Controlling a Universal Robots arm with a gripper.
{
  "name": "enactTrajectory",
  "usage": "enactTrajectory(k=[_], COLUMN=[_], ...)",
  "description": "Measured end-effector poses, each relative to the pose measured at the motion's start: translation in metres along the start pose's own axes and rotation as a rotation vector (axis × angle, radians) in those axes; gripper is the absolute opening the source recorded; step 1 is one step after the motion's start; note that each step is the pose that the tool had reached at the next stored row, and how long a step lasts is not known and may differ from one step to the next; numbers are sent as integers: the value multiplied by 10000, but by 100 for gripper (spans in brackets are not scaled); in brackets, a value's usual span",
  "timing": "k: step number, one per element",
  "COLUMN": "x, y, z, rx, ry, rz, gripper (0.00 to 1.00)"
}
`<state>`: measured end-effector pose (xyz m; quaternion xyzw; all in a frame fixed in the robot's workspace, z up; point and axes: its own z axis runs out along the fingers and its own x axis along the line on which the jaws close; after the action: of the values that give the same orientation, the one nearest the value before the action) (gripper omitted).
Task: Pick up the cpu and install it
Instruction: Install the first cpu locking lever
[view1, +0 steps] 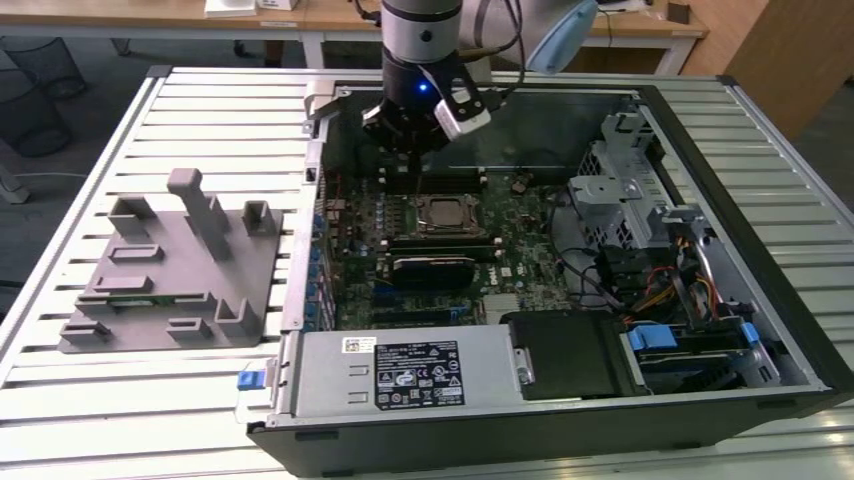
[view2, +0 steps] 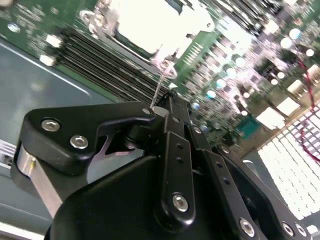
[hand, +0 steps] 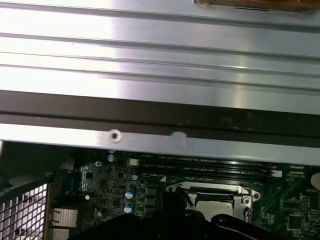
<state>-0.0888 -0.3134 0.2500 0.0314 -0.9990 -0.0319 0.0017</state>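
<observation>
Slatted metal table (view1: 200, 100) | open computer case (view1: 747, 200), motherboard (view1: 521, 215) exposed | gripper (view1: 407, 150) low, just beyond socket; claw shut, empty | cpu (view1: 445, 213) lies in socket | judged: install near finished; next move needs care around thin lever (view2: 161, 80).

Showing a case (view1: 534, 445) lying open on a slatted table (view1: 200, 100), a green motherboard (view1: 521, 215) sitting inside. Standing on the table at the exterior view's left, just beside the case: a grey fixture (view1: 174, 280). Lying along the case's near edge: a labelled power supply (view1: 400, 372). Sitting mid-board: a black heatsink (view1: 430, 268). Occupying the exterior view's right: a drive cage (view1: 627, 190), cables (view1: 674, 290) trailing nearer.
</observation>
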Motion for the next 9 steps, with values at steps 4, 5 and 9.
enactTrajectory(k=[4, 5, 9], x=[-65, -65, -66], y=[-5, -5, -7], z=[0, 0, 1], rx=[1, 0, -235], ry=[1, 0, -18], rz=[-7, -6, -8], gripper=[11, 11, 11])
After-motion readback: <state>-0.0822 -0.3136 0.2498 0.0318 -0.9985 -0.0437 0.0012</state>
